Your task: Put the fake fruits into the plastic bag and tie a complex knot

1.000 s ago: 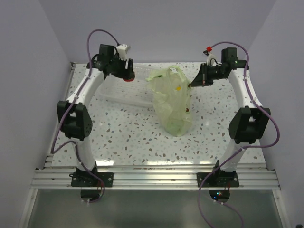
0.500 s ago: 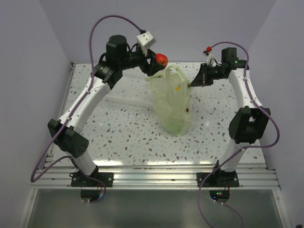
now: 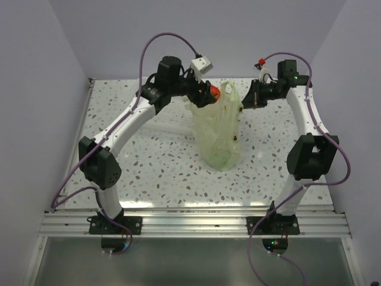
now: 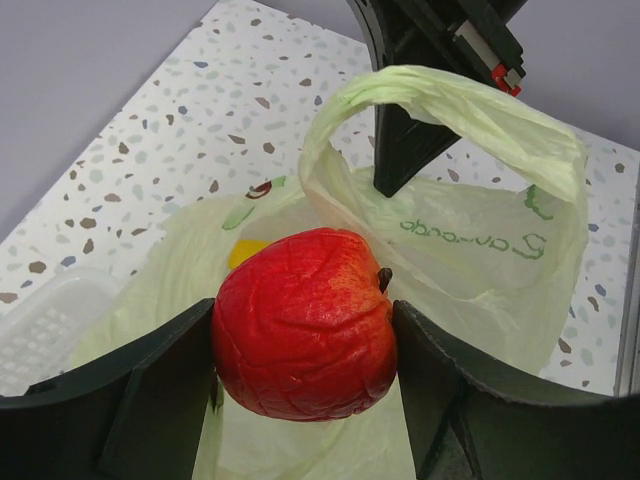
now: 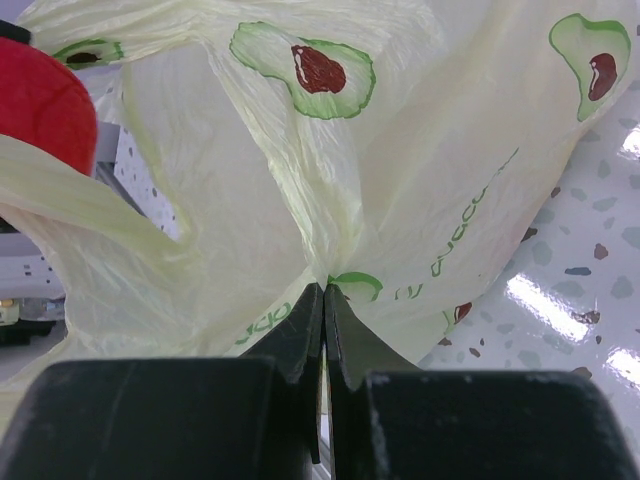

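Currently L end effector (image 4: 303, 345) grips red fruit (image 4: 300, 300) over bag (image 4: 470, 250); R end effector (image 5: 323, 300) pinches it.

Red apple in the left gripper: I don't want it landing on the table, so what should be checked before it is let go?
Red apple clamped between the left gripper fingers: ok.
Right gripper shut on the plastic bag, holding it up: ok.
Bag upright on the table: ok.
Apple squarely over the bag's mouth: cannot tell.
Handle loop out of the drop path: cannot tell.
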Available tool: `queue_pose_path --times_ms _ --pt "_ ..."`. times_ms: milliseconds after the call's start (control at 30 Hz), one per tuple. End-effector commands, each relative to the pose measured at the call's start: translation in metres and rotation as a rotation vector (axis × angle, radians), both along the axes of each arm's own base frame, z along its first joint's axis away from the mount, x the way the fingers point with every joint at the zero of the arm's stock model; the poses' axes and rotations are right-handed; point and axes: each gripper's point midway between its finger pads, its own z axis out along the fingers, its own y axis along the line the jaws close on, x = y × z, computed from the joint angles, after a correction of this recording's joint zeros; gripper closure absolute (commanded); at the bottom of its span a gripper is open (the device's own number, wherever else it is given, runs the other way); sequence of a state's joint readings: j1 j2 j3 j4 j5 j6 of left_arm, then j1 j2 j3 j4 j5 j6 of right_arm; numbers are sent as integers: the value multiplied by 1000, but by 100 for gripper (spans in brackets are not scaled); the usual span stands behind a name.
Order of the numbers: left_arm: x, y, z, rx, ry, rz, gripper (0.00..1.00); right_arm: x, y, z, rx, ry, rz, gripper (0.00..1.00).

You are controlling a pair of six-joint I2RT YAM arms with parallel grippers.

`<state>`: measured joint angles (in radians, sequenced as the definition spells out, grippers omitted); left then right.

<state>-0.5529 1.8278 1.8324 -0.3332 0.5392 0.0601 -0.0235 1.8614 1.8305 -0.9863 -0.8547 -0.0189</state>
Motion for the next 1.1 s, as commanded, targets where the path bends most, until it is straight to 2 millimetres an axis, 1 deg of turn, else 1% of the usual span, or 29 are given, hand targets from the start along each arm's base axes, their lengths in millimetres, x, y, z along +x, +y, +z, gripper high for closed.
queue_pose_path --times_ms 0,67,167,300,400,433,467,500,600,667,733,767,800,833,867,900,933,967,1000,1033,1067 --pt "-9 -10 -14 -2 63 -22 30 -2 1 26 2 -79 14 100" --pt "-11 -10 -24 8 86 -25 30 -3 2 25 2 -76 16 100" --pt "-10 -10 -31 16 101 -14 28 -2 1 25 0 -75 14 100" --pt "-1 -7 -41 42 106 29 25 -2 1 24 5 -73 16 100" --pt "5 -5 -42 51 92 48 22 -2 2 25 6 -73 18 100" --pt "6 -6 -43 54 90 55 21 -2 2 25 6 -74 18 100" --pt "8 -6 -40 49 84 55 18 -2 2 24 6 -70 17 100" --pt "9 -7 -42 54 83 53 13 -2 2 24 5 -74 19 100" --pt "9 -6 -31 60 57 39 0 0 1 24 3 -74 15 100" --pt "3 -5 -13 50 23 16 0 1 1 23 -2 -77 14 100" --pt "2 0 8 40 -38 23 0 3 0 20 -7 -75 13 100" --pt "-2 7 27 24 -82 30 0 5 0 19 -8 -76 12 100" --pt "-1 14 38 12 -112 46 0 5 0 18 -8 -75 12 100" --pt "-2 21 42 13 -124 58 0 6 0 18 -9 -75 10 100" --pt "-7 30 58 3 -160 72 0 8 0 17 -9 -81 8 100" --pt "-2 42 60 12 -174 111 0 11 -1 17 -8 -85 7 100" --pt "-3 49 58 29 -170 124 0 12 0 18 -9 -89 7 100" --pt "-5 57 62 39 -179 136 0 14 0 18 -8 -91 5 100" --pt "-1 68 60 72 -200 155 0 17 0 18 -9 -94 3 100" --pt "-1 76 50 112 -180 171 0 19 -1 19 -10 -98 0 100" --pt "-1 83 46 139 -181 178 0 21 0 19 -7 -98 -2 100"
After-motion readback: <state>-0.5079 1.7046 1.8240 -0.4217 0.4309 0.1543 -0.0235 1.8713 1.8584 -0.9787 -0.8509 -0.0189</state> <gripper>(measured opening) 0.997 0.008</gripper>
